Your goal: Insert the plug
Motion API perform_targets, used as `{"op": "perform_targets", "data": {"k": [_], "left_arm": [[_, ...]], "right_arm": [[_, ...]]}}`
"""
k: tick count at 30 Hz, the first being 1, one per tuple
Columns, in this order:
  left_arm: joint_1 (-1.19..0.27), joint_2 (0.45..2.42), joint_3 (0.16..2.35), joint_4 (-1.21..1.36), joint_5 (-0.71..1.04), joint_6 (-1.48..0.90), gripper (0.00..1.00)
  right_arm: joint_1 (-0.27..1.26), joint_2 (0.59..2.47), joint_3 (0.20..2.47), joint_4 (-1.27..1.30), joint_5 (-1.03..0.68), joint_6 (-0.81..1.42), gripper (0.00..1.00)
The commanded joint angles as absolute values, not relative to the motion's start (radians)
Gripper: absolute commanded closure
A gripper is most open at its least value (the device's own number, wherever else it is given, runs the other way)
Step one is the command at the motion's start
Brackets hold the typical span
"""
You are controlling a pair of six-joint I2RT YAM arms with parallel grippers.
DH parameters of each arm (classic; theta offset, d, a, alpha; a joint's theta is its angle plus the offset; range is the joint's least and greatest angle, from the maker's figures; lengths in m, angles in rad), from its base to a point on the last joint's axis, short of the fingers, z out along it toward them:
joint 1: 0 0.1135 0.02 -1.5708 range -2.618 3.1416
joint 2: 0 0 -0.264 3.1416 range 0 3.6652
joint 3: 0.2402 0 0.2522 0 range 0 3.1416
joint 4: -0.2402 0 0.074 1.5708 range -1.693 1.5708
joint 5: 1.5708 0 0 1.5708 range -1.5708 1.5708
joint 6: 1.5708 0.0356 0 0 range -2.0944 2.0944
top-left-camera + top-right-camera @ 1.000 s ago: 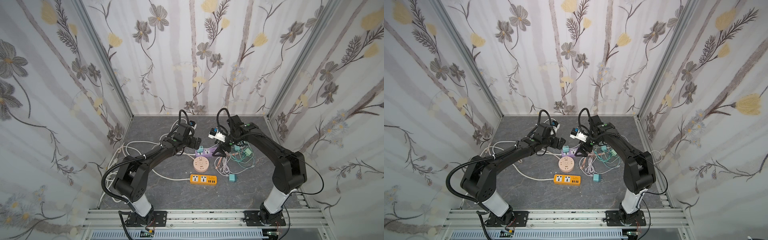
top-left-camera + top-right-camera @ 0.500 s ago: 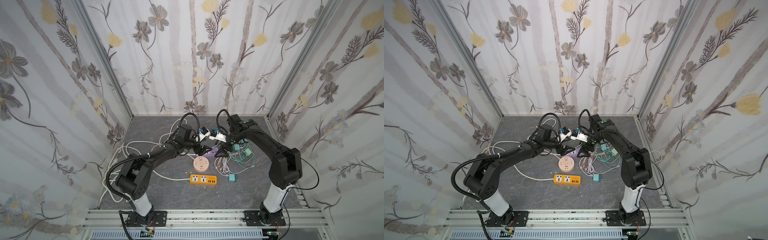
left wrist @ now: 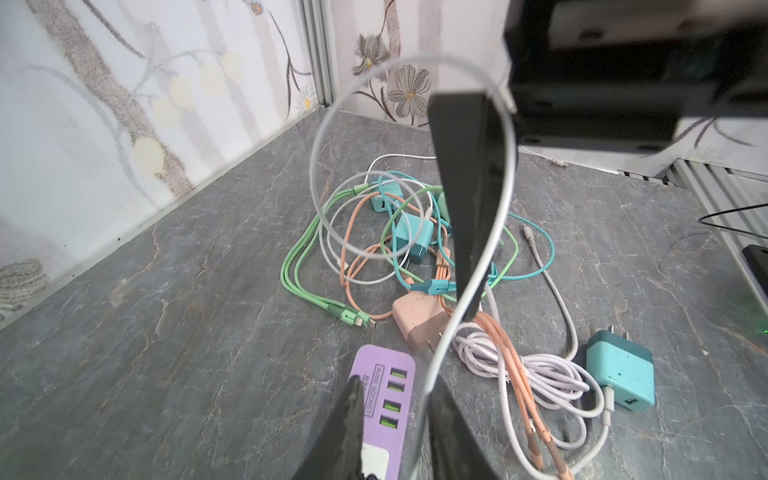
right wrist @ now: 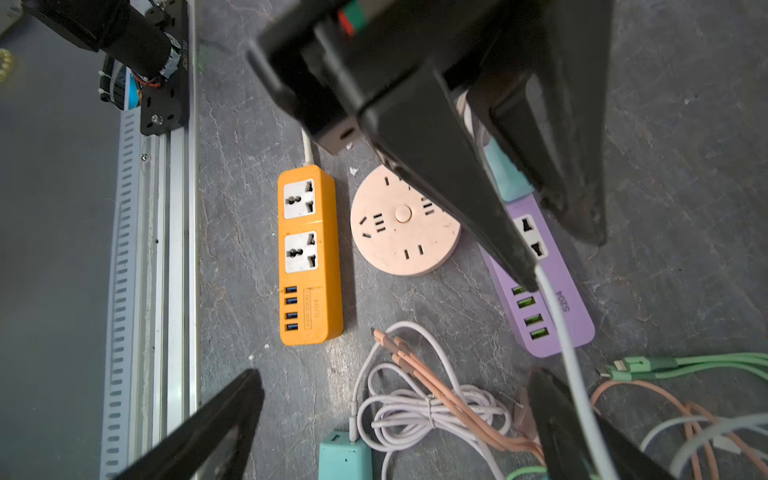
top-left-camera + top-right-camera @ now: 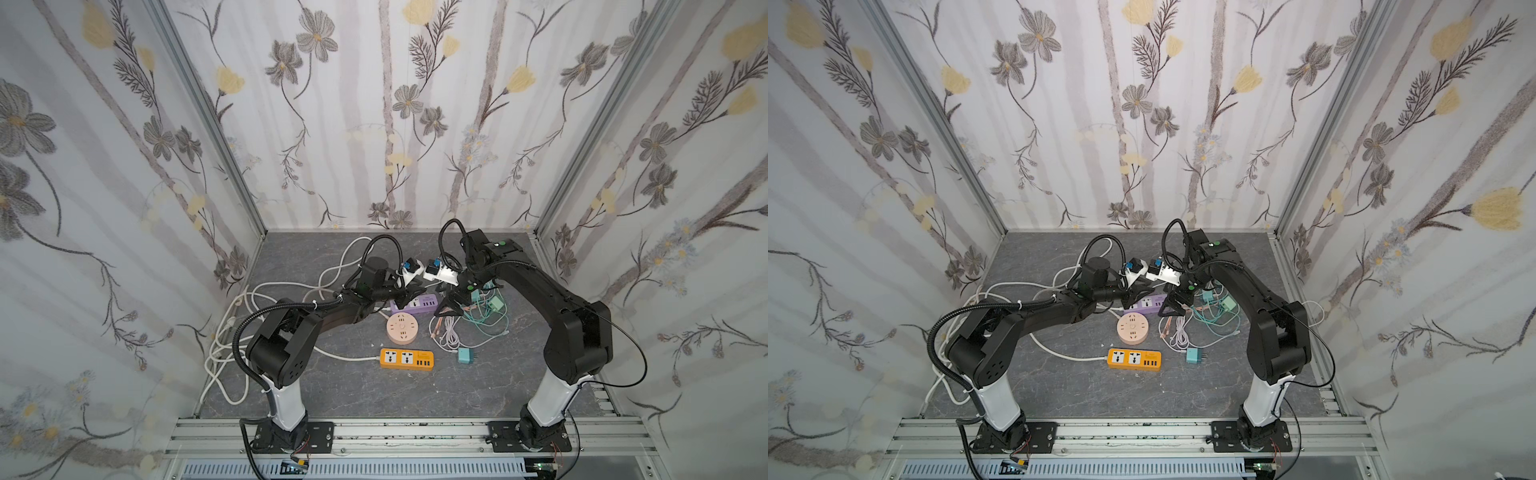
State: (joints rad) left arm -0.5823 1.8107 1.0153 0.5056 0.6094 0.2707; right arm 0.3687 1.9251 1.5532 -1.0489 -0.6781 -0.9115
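While left jaws nearly pinch a white cable (image 3: 437,353), right jaws gape wide beside purple strip (image 4: 577,328) S204.

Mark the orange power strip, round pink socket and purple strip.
orange power strip (image 4: 309,224): right wrist view, body between its two outlets.
round pink socket (image 4: 403,214): right wrist view, centre button.
purple strip (image 3: 392,405): left wrist view, USB ports.

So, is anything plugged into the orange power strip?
Empty. The orange power strip shows both sockets and all four USB ports free.
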Motion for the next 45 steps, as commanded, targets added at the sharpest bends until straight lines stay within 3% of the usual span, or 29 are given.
{"op": "perform_targets", "data": {"k": [1, 5, 20, 24, 28, 33, 35, 38, 41, 45], "left_arm": [[-0.567, 1.806, 0.985, 0.651, 0.560, 0.193, 0.86], [-0.550, 1.799, 0.977, 0.679, 0.539, 0.122, 1.00], [-0.545, 1.834, 0.983, 0.777, 0.418, -0.120, 1.00], [-0.545, 1.821, 0.977, 0.739, 0.345, -0.124, 1.00], [-0.545, 1.789, 0.974, 0.627, 0.208, -0.139, 1.00], [-0.545, 1.745, 0.943, 0.546, 0.076, -0.229, 1.00], [-0.553, 1.724, 0.928, 0.532, 0.071, -0.244, 0.89], [-0.566, 1.692, 0.910, 0.519, 0.060, -0.231, 0.62], [-0.569, 1.650, 0.882, 0.532, 0.051, -0.220, 0.41], [-0.568, 1.591, 0.855, 0.518, 0.002, -0.196, 0.23]], "right_arm": [[0.357, 1.908, 1.535, -1.009, -0.755, -0.941, 0.01], [0.346, 1.898, 1.514, -1.003, -0.751, -0.940, 0.01], [0.400, 2.013, 1.522, -1.039, -0.713, -0.962, 0.01], [0.380, 1.946, 1.501, -1.008, -0.738, -0.941, 0.01], [0.350, 1.776, 1.356, -0.751, -0.672, -0.758, 0.01], [0.319, 1.545, 1.089, -0.176, -0.232, -0.233, 0.01], [0.284, 1.495, 1.034, -0.115, -0.048, 0.026, 0.01], [0.210, 1.470, 1.016, -0.213, -0.067, 0.250, 0.01], [0.193, 1.464, 1.008, -0.340, -0.082, 0.310, 0.01], [0.193, 1.433, 0.942, -0.429, -0.089, 0.390, 0.01]]}}
